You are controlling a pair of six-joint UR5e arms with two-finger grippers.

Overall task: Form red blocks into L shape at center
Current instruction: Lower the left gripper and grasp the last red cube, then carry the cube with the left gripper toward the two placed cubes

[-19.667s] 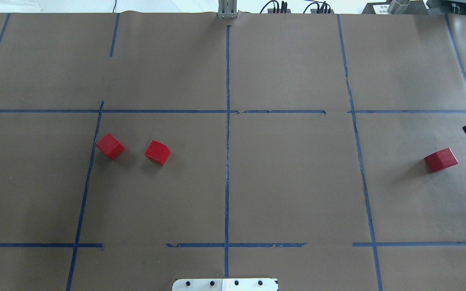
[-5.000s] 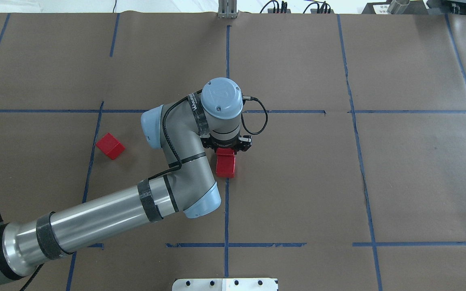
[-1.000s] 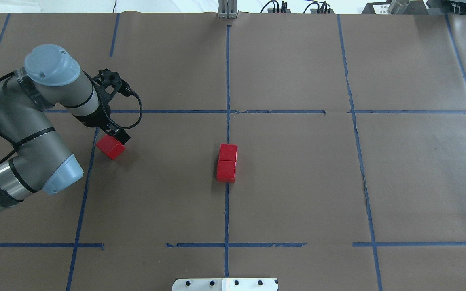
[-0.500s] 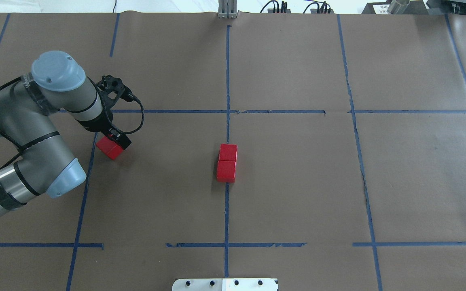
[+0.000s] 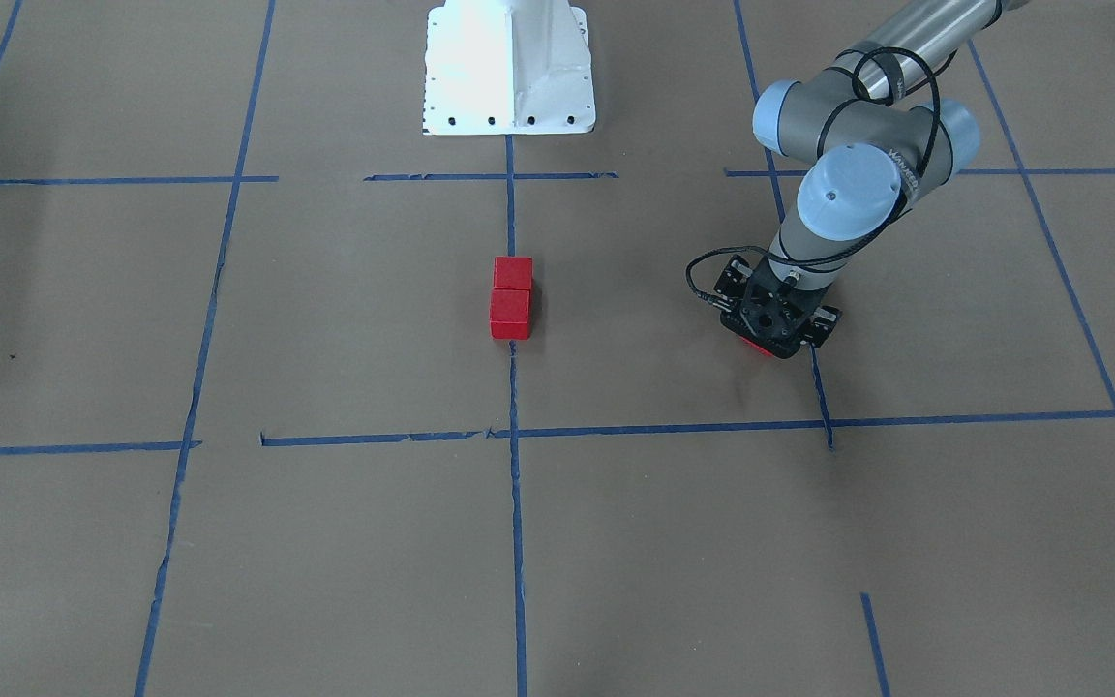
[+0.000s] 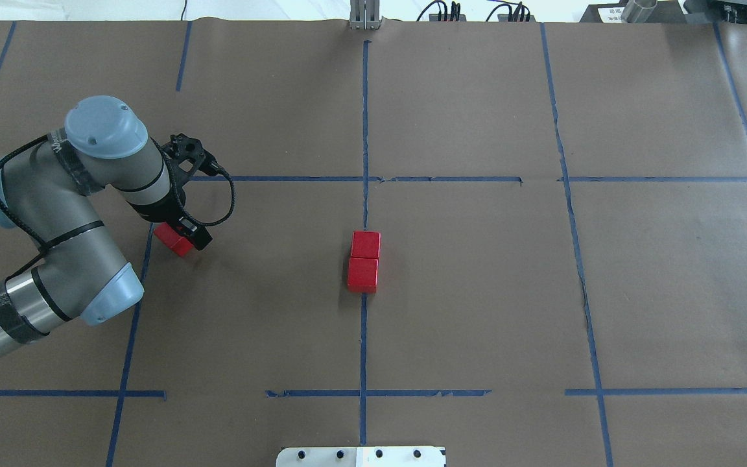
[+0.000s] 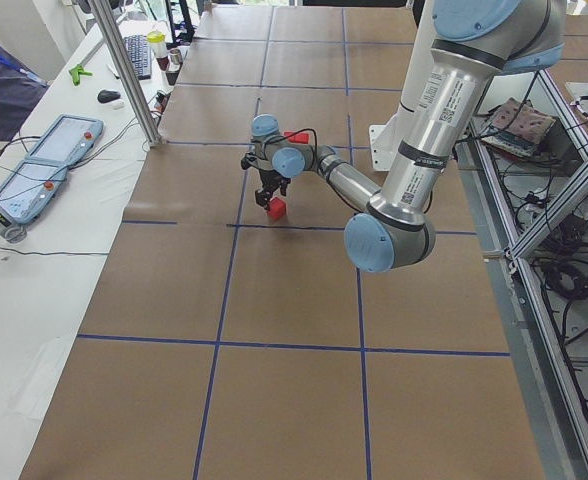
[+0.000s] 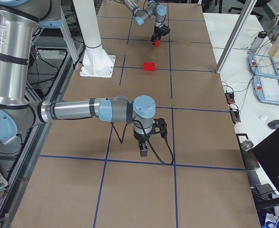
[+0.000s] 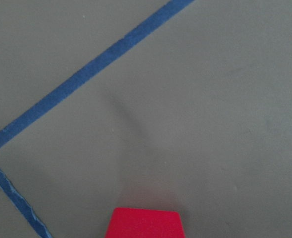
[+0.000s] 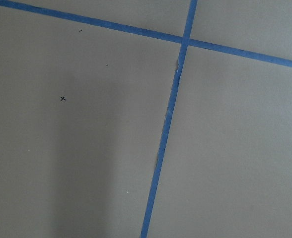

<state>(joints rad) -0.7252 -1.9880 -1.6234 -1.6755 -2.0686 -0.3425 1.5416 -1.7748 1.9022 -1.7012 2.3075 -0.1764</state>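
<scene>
The left arm [image 6: 69, 220], elbow bent, aims the left gripper [image 6: 183, 234] straight down at a lone red block [image 6: 170, 240] beside a blue tape line [image 6: 135, 305]. Its fingers appear to straddle the block, but they have not clamped yet. Two more red blocks [image 6: 364, 261] sit touching on the center line [image 6: 363, 344]. The right gripper [image 8: 143, 152] hangs high over brown paper [image 8: 201, 156], empty, though whether it is open or closed is unreadable.
</scene>
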